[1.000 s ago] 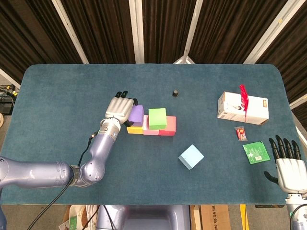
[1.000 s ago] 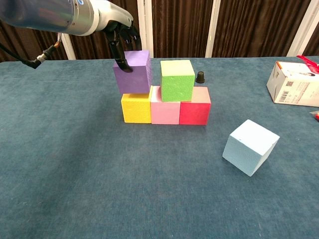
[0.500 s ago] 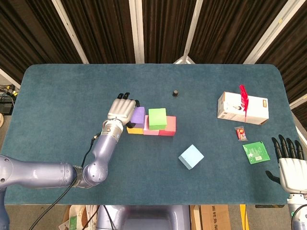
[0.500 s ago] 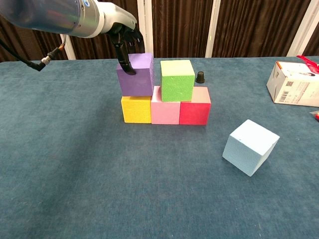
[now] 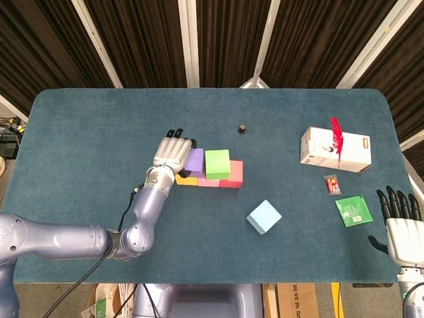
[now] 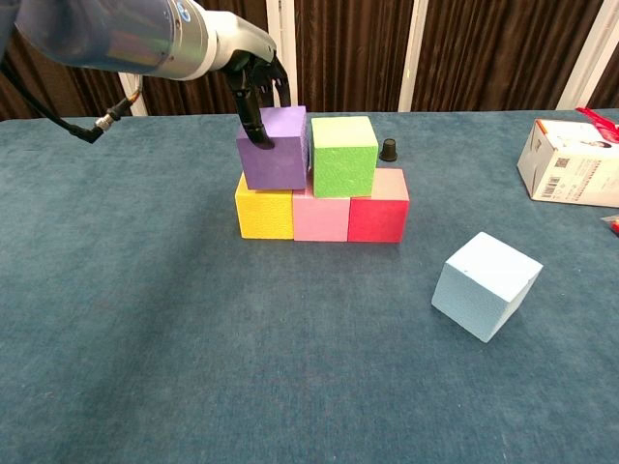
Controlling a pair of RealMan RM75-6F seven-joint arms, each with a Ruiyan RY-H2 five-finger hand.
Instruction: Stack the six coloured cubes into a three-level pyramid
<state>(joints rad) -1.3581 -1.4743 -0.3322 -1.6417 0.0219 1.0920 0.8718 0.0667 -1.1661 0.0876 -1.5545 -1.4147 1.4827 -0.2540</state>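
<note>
A yellow cube point(image 6: 264, 212), a pink cube point(image 6: 321, 216) and a red cube point(image 6: 378, 211) form a row on the table. On top stands a green cube point(image 6: 343, 156), with a purple cube point(image 6: 275, 148) held just above the row beside it. My left hand point(image 6: 256, 79) grips the purple cube point(image 5: 194, 162) from the left; the same left hand point(image 5: 171, 153) shows in the head view. A light blue cube point(image 6: 486, 285) lies tilted to the right of the stack, also seen as the light blue cube point(image 5: 264, 216). My right hand point(image 5: 400, 225) is open at the table's right edge, far from the cubes.
A small black knob point(image 6: 388, 149) stands behind the stack. A white box point(image 5: 336, 149) with a red feather sits at the right, with a small red packet point(image 5: 332, 184) and a green packet point(image 5: 353, 211) near it.
My left hand has carried the purple cube right and down, so it is now held just above the yellow and pink cubes beside the green one. The right hand drifted slightly sideways.
</note>
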